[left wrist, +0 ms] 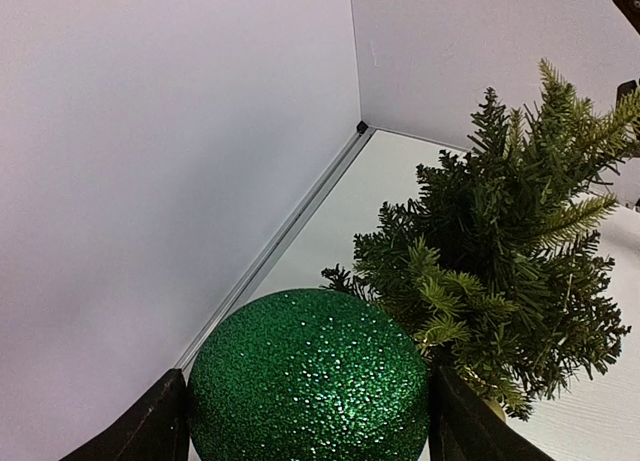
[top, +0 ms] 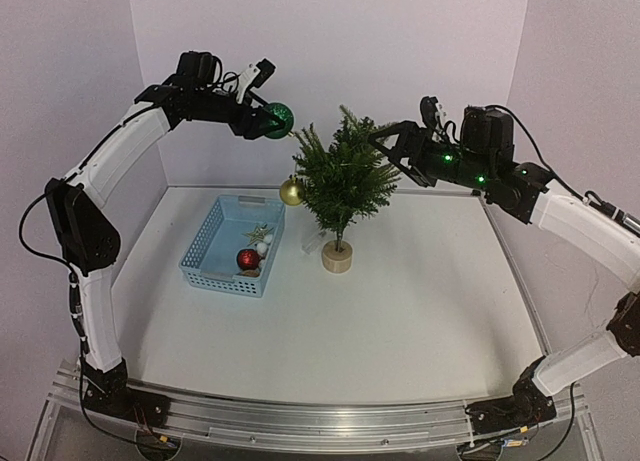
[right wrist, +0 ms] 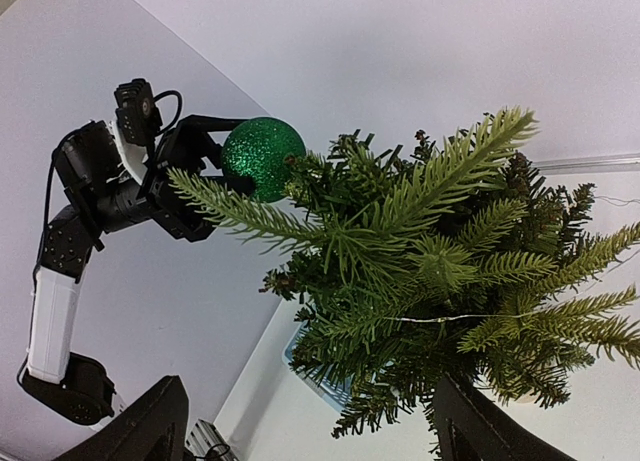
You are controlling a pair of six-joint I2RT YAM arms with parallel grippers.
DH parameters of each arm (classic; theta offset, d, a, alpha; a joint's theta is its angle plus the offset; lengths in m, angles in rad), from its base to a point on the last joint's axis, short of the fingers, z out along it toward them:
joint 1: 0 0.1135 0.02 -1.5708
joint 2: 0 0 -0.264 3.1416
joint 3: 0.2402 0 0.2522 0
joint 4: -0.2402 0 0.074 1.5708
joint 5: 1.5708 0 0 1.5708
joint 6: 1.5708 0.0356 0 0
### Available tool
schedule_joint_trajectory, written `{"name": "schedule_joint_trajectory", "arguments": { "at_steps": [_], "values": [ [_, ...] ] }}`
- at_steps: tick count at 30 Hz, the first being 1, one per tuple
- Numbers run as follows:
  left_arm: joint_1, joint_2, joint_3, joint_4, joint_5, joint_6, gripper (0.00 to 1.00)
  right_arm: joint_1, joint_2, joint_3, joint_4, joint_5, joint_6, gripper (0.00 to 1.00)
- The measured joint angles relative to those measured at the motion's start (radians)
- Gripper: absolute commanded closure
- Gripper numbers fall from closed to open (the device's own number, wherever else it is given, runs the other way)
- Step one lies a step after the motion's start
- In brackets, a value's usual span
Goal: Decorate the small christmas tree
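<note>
Clamping a green glitter ball [top: 281, 119] between its fingers, the left pincer [top: 268, 121] is hanging high, and the small christmas tree [top: 342, 176] is standing just beside the ball, with its upper branches close to it. The right pincer [top: 383, 149], its fingers wide apart, is hovering at the opposite upper side of the tree. A gold ball [top: 291, 192] is hanging on the tree below the left pincer. Lower still, a blue basket [top: 200, 239] is holding a red ball [top: 247, 259].

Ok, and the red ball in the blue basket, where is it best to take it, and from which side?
I would grip the red ball across its round middle, coming from straight above. The walls of the blue basket close off every approach from the side.
</note>
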Motion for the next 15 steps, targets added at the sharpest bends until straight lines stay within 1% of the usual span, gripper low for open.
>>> {"name": "schedule_joint_trajectory", "arguments": {
  "at_steps": [15],
  "values": [
    [-0.019, 0.032, 0.013, 0.03, 0.0, 0.0, 0.43, 0.0, 0.0, 0.0, 0.0, 0.0, 0.0, 0.16]
  ]
}}
